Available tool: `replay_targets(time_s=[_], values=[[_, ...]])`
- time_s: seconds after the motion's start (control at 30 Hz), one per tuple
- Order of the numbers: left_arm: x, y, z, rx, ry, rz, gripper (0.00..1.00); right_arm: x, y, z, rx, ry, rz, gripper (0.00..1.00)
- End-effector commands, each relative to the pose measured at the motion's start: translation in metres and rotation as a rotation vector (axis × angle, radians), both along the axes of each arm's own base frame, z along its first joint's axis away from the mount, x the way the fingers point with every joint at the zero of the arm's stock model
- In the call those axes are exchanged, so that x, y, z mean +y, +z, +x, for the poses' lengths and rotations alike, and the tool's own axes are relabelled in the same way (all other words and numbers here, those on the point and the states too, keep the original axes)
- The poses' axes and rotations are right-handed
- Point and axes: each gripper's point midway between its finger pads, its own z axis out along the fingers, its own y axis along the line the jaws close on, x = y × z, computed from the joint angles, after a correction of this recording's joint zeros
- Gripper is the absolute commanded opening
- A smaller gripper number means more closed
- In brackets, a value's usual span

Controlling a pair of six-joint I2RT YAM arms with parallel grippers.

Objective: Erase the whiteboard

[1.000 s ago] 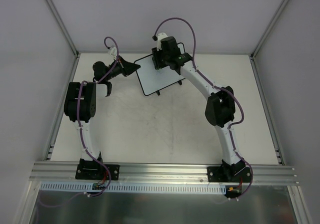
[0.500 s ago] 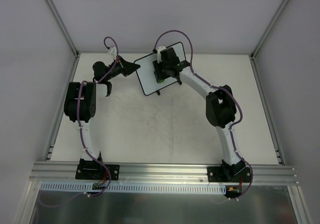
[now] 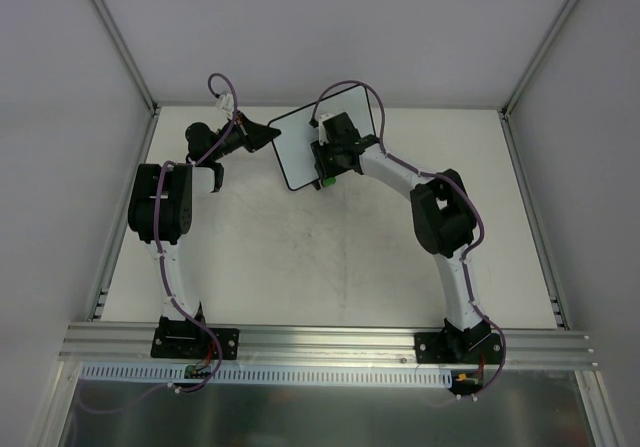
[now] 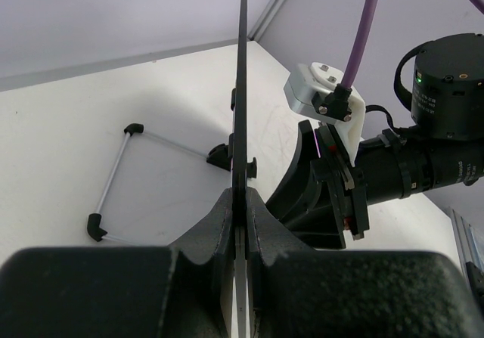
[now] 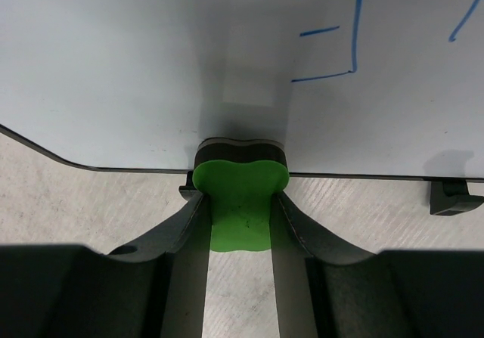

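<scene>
Mid-wipe | my left hand (image 4: 240, 198) clamps the whiteboard (image 5: 144, 58) | right hand (image 5: 239, 228) pinches the eraser (image 5: 240, 181) at its lower edge | next: across blue marks (image 5: 352, 47).

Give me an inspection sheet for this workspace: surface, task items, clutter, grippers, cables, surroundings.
Surface: white table, faint scuffs.
Job's things: whiteboard bears blue marks at one side; green eraser pressed against its face near the lower edge.
Clutter: none; the thin rod frame with black corners on the table behind the board is its stand.
Grippers: left gripper shut on the whiteboard's edge; right gripper shut on the eraser.
Cables: purple cable looping off each wrist.
Surroundings: pale enclosure walls; aluminium rail at the near edge.
</scene>
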Motion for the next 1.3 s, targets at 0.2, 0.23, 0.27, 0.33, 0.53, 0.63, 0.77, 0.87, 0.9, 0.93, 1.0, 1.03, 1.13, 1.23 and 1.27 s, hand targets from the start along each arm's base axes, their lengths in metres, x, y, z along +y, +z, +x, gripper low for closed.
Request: replay_targets(time_s=[0.2, 0.23, 0.27, 0.33, 0.53, 0.63, 0.77, 0.87, 0.9, 0.93, 1.0, 1.03, 1.13, 1.23, 1.27], values=[[-0.018, -0.001, -0.020, -0.047, -0.113, 0.039, 0.00, 0.022, 0.100, 0.040, -0.244, -0.008, 0.125, 0.00], [-0.018, 0.000, -0.019, -0.051, -0.113, 0.040, 0.00, 0.021, 0.105, 0.044, -0.256, -0.011, 0.129, 0.00], [-0.018, -0.001, -0.020, -0.047, -0.115, 0.039, 0.00, 0.022, 0.110, 0.045, -0.263, -0.010, 0.133, 0.00], [-0.019, -0.001, -0.020, -0.050, -0.117, 0.040, 0.00, 0.024, 0.126, 0.053, -0.290, -0.013, 0.151, 0.00], [-0.019, -0.002, -0.021, -0.050, -0.125, 0.042, 0.00, 0.023, 0.148, 0.067, -0.355, -0.036, 0.150, 0.00], [-0.019, -0.002, -0.023, -0.052, -0.133, 0.041, 0.00, 0.021, 0.150, 0.072, -0.351, -0.044, 0.166, 0.01], [-0.020, -0.002, -0.027, -0.058, -0.148, 0.042, 0.00, 0.018, 0.145, 0.077, -0.341, -0.056, 0.168, 0.00], [-0.020, -0.002, -0.027, -0.058, -0.149, 0.041, 0.00, 0.022, 0.140, 0.074, -0.320, -0.030, 0.177, 0.00], [-0.020, -0.001, -0.027, -0.061, -0.150, 0.042, 0.00, 0.022, 0.135, 0.074, -0.311, -0.029, 0.171, 0.00], [-0.020, -0.002, -0.027, -0.060, -0.150, 0.042, 0.00, 0.022, 0.133, 0.074, -0.304, -0.023, 0.173, 0.00], [-0.021, -0.001, -0.026, -0.061, -0.151, 0.043, 0.00, 0.021, 0.126, 0.072, -0.288, -0.015, 0.172, 0.00], [-0.021, 0.000, -0.027, -0.060, -0.153, 0.042, 0.00, 0.019, 0.118, 0.070, -0.269, -0.009, 0.167, 0.00], [-0.021, 0.000, -0.027, -0.059, -0.156, 0.044, 0.00, 0.016, 0.100, 0.064, -0.230, -0.002, 0.150, 0.00], [-0.021, 0.000, -0.026, -0.061, -0.157, 0.045, 0.00, 0.014, 0.085, 0.057, -0.195, 0.013, 0.141, 0.00], [-0.021, 0.000, -0.026, -0.061, -0.157, 0.045, 0.00, 0.012, 0.076, 0.053, -0.174, 0.013, 0.130, 0.00]])
